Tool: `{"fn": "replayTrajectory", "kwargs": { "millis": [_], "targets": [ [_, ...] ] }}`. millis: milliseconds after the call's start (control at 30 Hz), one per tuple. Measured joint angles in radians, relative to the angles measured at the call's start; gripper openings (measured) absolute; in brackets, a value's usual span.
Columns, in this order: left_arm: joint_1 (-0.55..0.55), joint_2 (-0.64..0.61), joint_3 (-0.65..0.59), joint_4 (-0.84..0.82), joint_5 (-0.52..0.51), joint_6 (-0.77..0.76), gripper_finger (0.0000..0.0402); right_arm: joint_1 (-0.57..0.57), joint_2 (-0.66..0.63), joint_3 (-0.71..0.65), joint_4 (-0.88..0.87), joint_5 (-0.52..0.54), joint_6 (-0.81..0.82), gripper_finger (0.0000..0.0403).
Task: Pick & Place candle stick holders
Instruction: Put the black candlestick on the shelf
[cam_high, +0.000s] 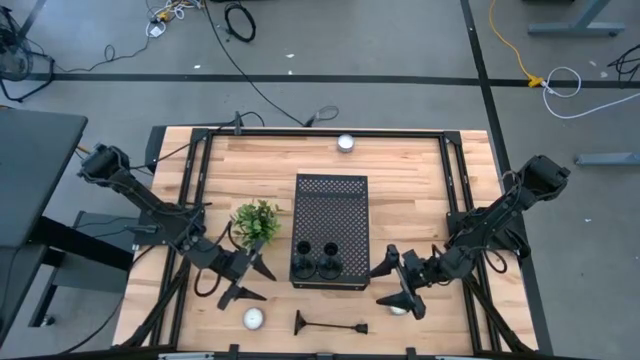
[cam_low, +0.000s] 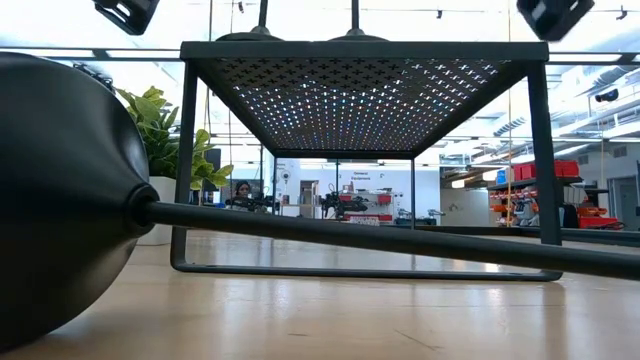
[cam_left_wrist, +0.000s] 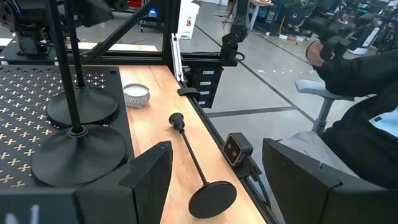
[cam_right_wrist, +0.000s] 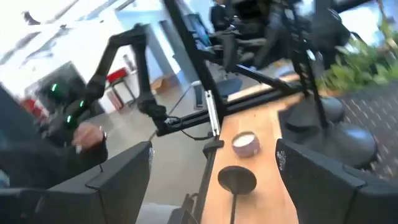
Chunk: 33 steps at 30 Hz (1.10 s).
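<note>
Two black candle stick holders (cam_high: 301, 262) (cam_high: 327, 262) stand upright by their round bases on the near end of the black perforated box (cam_high: 330, 215). A third holder (cam_high: 330, 325) lies on its side on the table near the front edge, its base (cam_left_wrist: 212, 198) toward the left and its cup (cam_left_wrist: 177, 119) toward the right. My left gripper (cam_high: 248, 280) hovers open left of the box, above the table. My right gripper (cam_high: 392, 283) hovers open right of the box. Neither has anything between its fingers.
A potted plant (cam_high: 256, 222) stands left of the box, close behind my left gripper. White candles sit at the front left (cam_high: 254, 318), at the far edge (cam_high: 345, 142) and under my right gripper (cam_high: 398, 308). A seated person (cam_left_wrist: 354, 106) is beyond the table's front edge.
</note>
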Motion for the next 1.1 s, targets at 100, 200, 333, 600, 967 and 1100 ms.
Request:
{"fn": "replayTrajectory", "kwargs": {
  "millis": [100, 200, 333, 600, 967, 1100],
  "targets": [
    [-0.011, 0.0, 0.0, 0.0, -0.005, -0.003, 0.0248, 0.0, 0.0, 0.0, 0.022, 0.005, 0.024, 0.0339],
    [-0.025, 0.0, 0.0, 0.001, -0.014, -0.003, 0.0248, 0.008, 0.0, 0.0, 0.058, -0.014, -0.015, 0.0339],
    [-0.043, 0.0, 0.0, 0.001, -0.046, -0.003, 0.0248, 0.007, 0.0, 0.0, 0.066, 0.023, -0.033, 0.0339],
    [-0.055, 0.0, 0.0, 0.001, -0.057, 0.001, 0.0248, 0.009, 0.0, 0.0, 0.047, 0.103, 0.017, 0.0339],
    [-0.055, 0.0, 0.0, 0.001, -0.075, 0.002, 0.0248, 0.03, 0.0, 0.003, -0.036, 0.07, 0.151, 0.0339],
    [-0.055, 0.0, 0.0, 0.001, -0.094, -0.001, 0.0248, 0.053, 0.04, 0.09, -0.083, 0.072, 0.102, 0.0337]
  ]
}}
